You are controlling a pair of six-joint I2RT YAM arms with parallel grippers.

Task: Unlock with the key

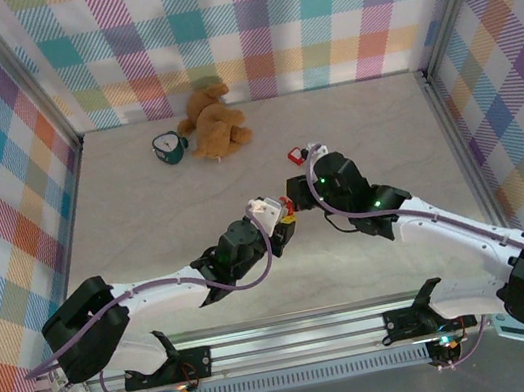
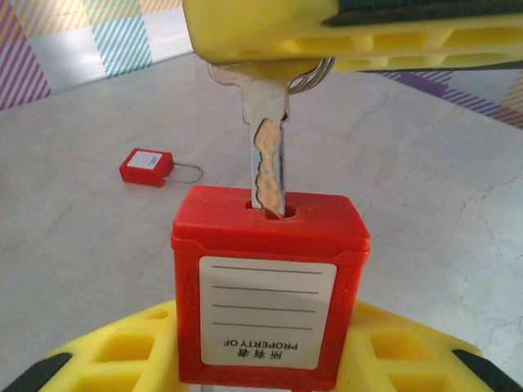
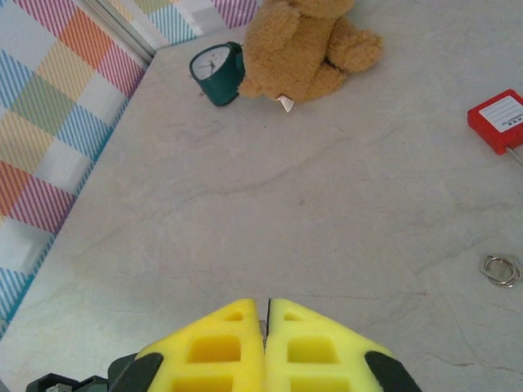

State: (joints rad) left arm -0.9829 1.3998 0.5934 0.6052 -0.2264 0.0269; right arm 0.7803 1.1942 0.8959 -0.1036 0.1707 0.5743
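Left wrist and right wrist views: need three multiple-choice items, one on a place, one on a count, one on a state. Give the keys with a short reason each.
1. Where is the tip of the thin pale metal key?
A) in the slot of the gripped red square plastic padlock
B) in a drawer
C) on a wall hook

2. How many red padlocks does the left wrist view show?
A) one
B) two
C) four

3. What state is the right gripper in?
A) wide open
B) shut on nothing
C) shut on the key

Answers:
1 A: the blade runs down into the slot in the gripped padlock's upturned face.
2 B: the gripped padlock, plus a second red padlock with a wire shackle lying on the pale marbled table.
3 C: its yellow fingers pinch the key's head, and they are pressed together in the right wrist view.
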